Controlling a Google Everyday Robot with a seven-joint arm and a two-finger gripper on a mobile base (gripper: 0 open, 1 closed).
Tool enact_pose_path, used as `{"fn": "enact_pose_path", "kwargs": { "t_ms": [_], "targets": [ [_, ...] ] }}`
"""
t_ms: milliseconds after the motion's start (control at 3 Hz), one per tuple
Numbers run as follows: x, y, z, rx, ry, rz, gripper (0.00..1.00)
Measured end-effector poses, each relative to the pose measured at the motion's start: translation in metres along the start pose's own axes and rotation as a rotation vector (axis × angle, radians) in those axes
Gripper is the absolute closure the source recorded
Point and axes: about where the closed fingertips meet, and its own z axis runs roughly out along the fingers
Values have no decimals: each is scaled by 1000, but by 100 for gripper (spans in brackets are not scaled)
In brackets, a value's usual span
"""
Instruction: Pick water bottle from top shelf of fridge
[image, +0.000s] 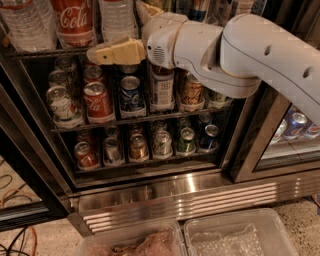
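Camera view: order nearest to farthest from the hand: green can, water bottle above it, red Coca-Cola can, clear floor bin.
Hand at the top shelf front edge.
1. Water bottle: top shelf, just above.
2. Red Coca-Cola can: middle shelf, below-left.
3. Green can: bottom shelf, lower right.
4. Clear bin: floor, bottom right.

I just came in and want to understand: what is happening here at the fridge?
A robot arm is stretched out to the open fridge. Its gripper is at the front rail of the top shelf, just below a water bottle that stands beside a Coca-Cola bottle. The water bottle seems to rest on the shelf, not lifted yet.
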Motion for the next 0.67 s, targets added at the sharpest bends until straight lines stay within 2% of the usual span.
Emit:
{"fn": "enact_pose_path", "kwargs": {
  "t_ms": [667],
  "targets": [
    [0, -1, 8, 7, -13, 5, 0]
  ]
}}
